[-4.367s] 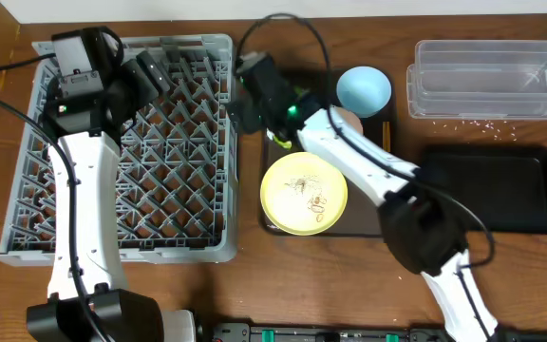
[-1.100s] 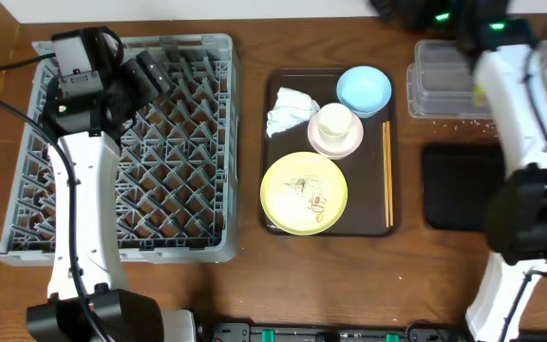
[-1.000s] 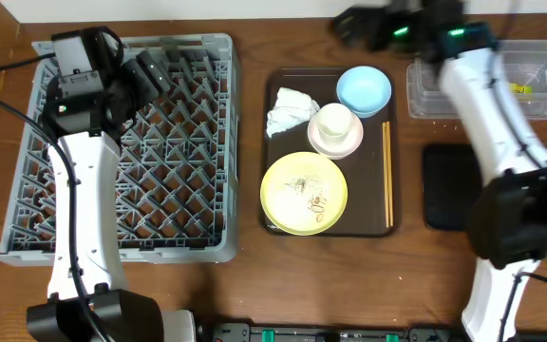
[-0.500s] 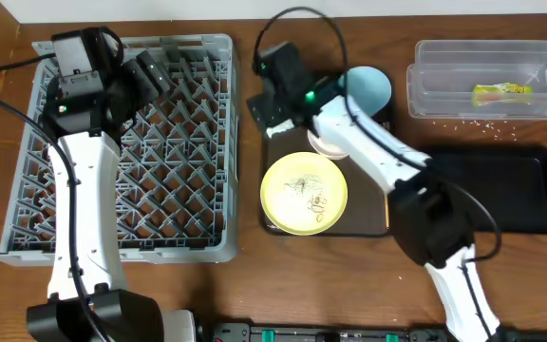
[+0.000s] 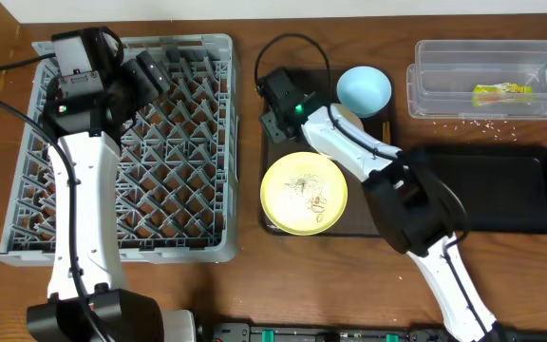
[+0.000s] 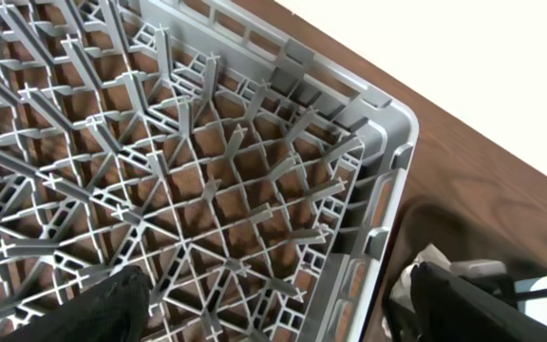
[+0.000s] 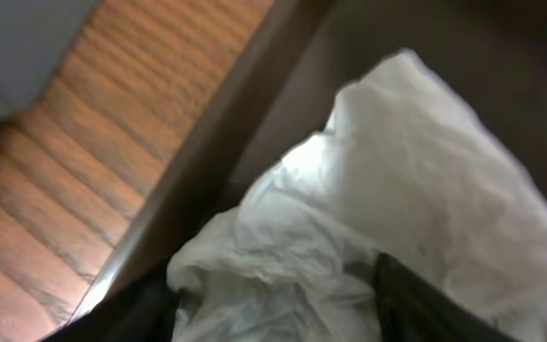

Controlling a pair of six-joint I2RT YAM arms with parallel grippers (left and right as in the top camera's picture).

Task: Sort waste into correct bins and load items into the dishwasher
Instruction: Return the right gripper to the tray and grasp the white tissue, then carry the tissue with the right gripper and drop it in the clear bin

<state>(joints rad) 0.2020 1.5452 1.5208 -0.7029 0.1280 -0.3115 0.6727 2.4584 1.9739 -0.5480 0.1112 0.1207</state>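
In the right wrist view the crumpled white napkin (image 7: 368, 190) fills the space between my right gripper's (image 7: 273, 313) dark fingers, which touch it on both sides. It lies in the left back corner of the brown serving tray (image 7: 444, 38). From overhead, the right gripper (image 5: 275, 119) hides the napkin. The yellow plate (image 5: 303, 193), blue bowl (image 5: 363, 88) and a white bowl (image 5: 348, 119) stay on that tray. The green-and-yellow wrapper (image 5: 501, 92) lies in the clear tub (image 5: 425, 95). My left gripper (image 5: 160, 71) hangs open and empty over the grey rack (image 5: 226, 142).
The black tray (image 5: 501, 190) sits right of the serving tray, below the clear tub. Whitish scraps (image 5: 473, 123) are scattered on the table in front of the tub. A short length of chopsticks (image 5: 386, 128) shows by the right arm. In the left wrist view, rack pegs (image 6: 207, 171) stand under the left gripper (image 6: 283, 304).
The right arm swung from over the clear tub, where the wrapper now lies, back to the serving tray's left corner. Its jaws have narrowed around the napkin. The left arm has not moved.
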